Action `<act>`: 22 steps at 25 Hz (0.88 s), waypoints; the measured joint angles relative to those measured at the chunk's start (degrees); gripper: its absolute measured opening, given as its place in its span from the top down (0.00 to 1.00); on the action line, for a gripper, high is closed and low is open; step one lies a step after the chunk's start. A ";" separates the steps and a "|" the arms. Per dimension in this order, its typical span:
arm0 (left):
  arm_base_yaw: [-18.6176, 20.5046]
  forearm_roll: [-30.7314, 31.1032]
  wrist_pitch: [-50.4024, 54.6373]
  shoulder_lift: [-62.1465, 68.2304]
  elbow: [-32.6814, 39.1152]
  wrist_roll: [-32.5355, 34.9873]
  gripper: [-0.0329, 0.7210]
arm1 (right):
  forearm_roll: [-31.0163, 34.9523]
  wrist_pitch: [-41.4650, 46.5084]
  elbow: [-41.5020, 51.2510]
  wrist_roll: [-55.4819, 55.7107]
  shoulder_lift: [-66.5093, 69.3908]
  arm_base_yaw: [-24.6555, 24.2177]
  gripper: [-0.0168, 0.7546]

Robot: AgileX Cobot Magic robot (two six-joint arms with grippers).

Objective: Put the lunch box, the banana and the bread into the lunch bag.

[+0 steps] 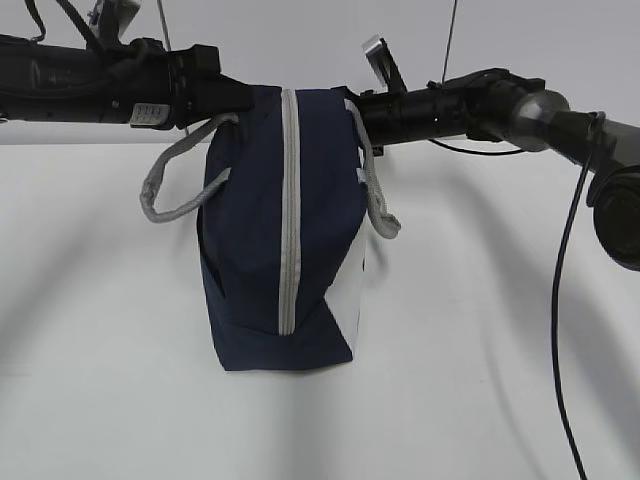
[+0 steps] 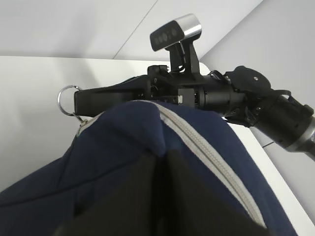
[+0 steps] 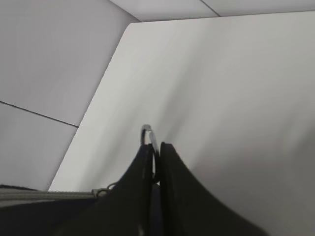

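Lunch bag: the navy-blue lunch bag (image 1: pixel 275 230) is seen standing on the white table (image 1: pixel 480 380), its far end raised between the two arms, its near end resting on the surface.
Zipper: a grey zipper (image 1: pixel 288 210) is shown running lengthwise along the top of the bag, drawn closed over the whole stretch in view.
Handles: grey webbing handles (image 1: pixel 175 185) are seen looping out on both sides, hanging loose.
Side panel: a white panel (image 1: pixel 352 300) is visible at the bag's lower right corner.
Pull ring: a metal ring (image 3: pixel 150 142) at the zipper's end is caught between the right fingers; it is also seen past the bag's far end in the left wrist view (image 2: pixel 66 101).
Left gripper: the left gripper (image 2: pixel 160 162) is pressed together on a fold of navy fabric at the bag's end.
Right gripper: the right gripper (image 3: pixel 155 169) is nearly closed, clamped on the ring, with the zipper tape trailing off to the lower left.
Arms: both black arms are held level above the table, meeting at the bag's far end.
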 joint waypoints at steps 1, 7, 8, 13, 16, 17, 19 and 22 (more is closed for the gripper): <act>0.00 -0.10 0.25 0.00 0.00 0.00 0.89 | 0.29 0.12 0.00 0.00 0.00 -0.11 0.93; 0.00 -1.03 2.58 -0.62 0.00 0.00 0.46 | -0.88 3.60 0.36 -0.10 0.77 -1.68 0.48; 0.00 -1.18 2.70 -0.75 0.00 0.00 0.41 | -1.14 3.59 0.36 -0.10 0.77 -1.68 0.41; 0.00 -1.45 3.00 -0.93 0.00 0.00 0.32 | -3.52 3.59 0.36 -0.18 -1.17 -1.68 0.31; 0.52 -1.32 3.00 -1.65 0.00 0.00 0.32 | -4.02 3.39 0.36 -0.18 -3.81 -1.68 0.31; 0.89 -0.94 3.06 -2.23 0.00 0.00 0.32 | -4.02 3.39 0.36 -0.18 -4.95 -1.68 0.30; 2.13 -0.34 3.24 -3.58 0.00 -1.30 0.32 | -4.02 3.17 0.36 -0.32 -7.15 -1.68 0.30; 4.07 2.31 3.37 -5.80 -0.05 -5.19 0.32 | -4.02 2.36 0.90 -1.12 -10.74 -1.68 0.30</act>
